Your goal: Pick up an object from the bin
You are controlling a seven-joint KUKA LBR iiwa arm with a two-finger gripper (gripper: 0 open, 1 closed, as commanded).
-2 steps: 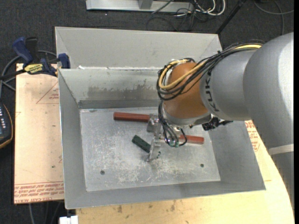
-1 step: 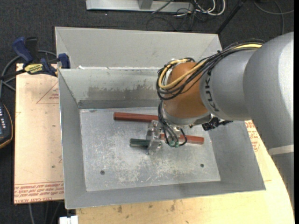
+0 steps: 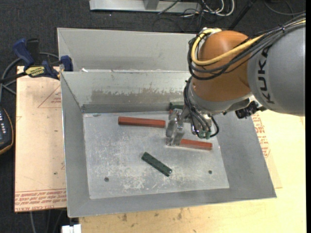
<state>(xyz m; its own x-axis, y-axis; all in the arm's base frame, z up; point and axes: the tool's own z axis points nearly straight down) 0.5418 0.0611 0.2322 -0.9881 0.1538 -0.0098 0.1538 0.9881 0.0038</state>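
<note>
My gripper (image 3: pixel 174 134) hangs low over the right middle of the bin floor, its metal fingers pointing down just at the left end of a short red-brown bar (image 3: pixel 197 144). Nothing shows between the fingers, and I cannot make out whether they stand apart or together. A longer red-brown bar (image 3: pixel 142 122) lies flat to the gripper's left, near the back wall. A dark green flat bar (image 3: pixel 156 163) lies slantwise on the floor below and left of the gripper.
The arm's orange cover and cables loom over the bin's right rear and hide that corner. The bin's sloping walls close in on all sides.
</note>
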